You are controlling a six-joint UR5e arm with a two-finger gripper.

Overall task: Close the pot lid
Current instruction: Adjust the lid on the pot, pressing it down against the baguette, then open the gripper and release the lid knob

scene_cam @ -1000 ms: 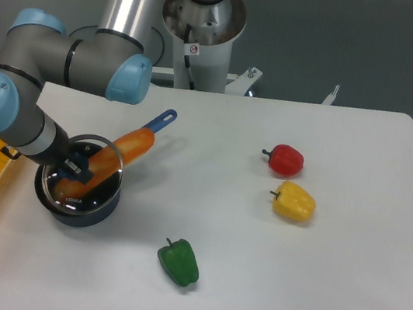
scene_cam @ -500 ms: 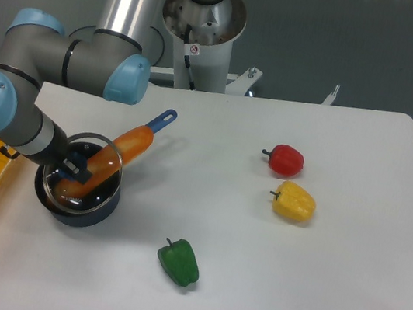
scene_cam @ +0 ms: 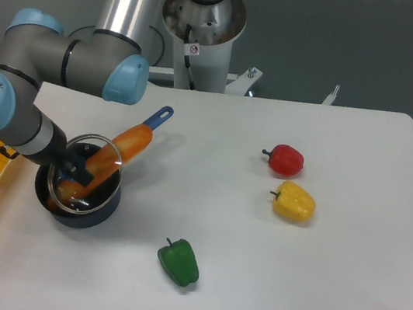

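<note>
Fixed camera: The gripper [scene_cam: 72, 168] lets go of the lid [scene_cam: 86, 170] at its blue knob, jaws opening. The lid rests tilted on the pot [scene_cam: 78, 199] at the bench's [scene_cam: 333, 246] left side. Step in hand: releasing. An orange utensil [scene_cam: 119, 149] protrudes from the pot and may block seating. Next move calls for drawing the gripper away from the lid. A small label on the robot base is unreadable.

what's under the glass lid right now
The dark pot sits under the lid, with an orange utensil's end showing through the glass. The gripper covers the knob; the pot's bottom is hidden.
</note>
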